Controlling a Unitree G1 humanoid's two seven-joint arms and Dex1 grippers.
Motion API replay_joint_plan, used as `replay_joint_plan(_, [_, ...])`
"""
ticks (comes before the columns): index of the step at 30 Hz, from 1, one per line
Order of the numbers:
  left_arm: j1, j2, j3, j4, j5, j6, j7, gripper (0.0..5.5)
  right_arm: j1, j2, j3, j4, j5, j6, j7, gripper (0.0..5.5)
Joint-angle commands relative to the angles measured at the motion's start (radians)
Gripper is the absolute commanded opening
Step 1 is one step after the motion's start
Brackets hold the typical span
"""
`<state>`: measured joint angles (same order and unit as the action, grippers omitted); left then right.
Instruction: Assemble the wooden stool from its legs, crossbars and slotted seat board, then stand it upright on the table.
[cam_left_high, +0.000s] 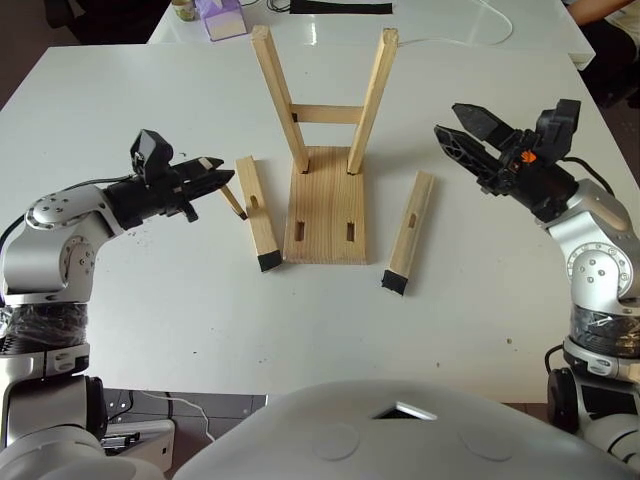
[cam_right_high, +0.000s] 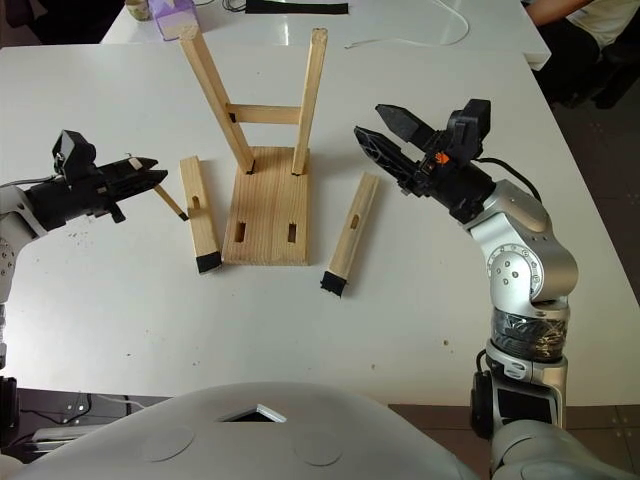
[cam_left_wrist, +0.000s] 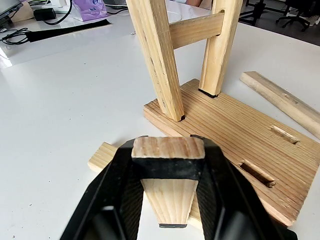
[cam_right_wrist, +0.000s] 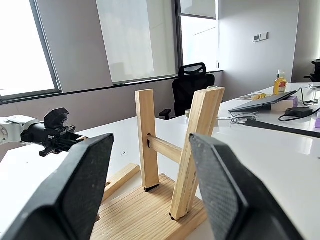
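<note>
Left wrist view has the left gripper (cam_left_high: 218, 172) clamped on a short crossbar (cam_left_wrist: 167, 150) beside a loose leg (cam_left_high: 258, 212) on the surface (cam_left_high: 150, 320), then the seat board (cam_left_high: 325, 225) whose far slots hold two upright legs (cam_left_high: 283, 100), and a second loose leg (cam_left_high: 411, 232).

No legible text or labels
</note>
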<state>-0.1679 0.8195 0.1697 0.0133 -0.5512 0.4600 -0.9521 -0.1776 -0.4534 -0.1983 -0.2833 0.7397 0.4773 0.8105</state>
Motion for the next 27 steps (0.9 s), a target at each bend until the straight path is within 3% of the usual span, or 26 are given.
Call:
replay_joint_plan(1, [-0.067, 0.012, 0.031, 0.023, 0.011, -0.023, -0.013, 1.31, -0.023, -0.023, 0.003, 0.014, -0.002, 0.001, 0.013, 2.79])
replay_joint_plan(5, [-0.100, -0.013, 0.024, 0.003, -0.019, -0.018, -0.054, 1.31, -0.051, -0.026, 0.021, 0.040, -0.004, 0.004, 0.030, 2.79])
replay_joint_plan(15, [-0.153, -0.059, -0.070, 0.167, 0.082, -0.221, -0.211, 1.31, -0.122, -0.044, 0.050, 0.101, -0.009, 0.009, 0.072, 2.79])
replay_joint_plan(27, [-0.199, -0.051, -0.094, 0.297, 0.153, -0.376, -0.362, 1.31, -0.148, -0.062, 0.069, 0.139, -0.010, 0.020, 0.113, 2.79])
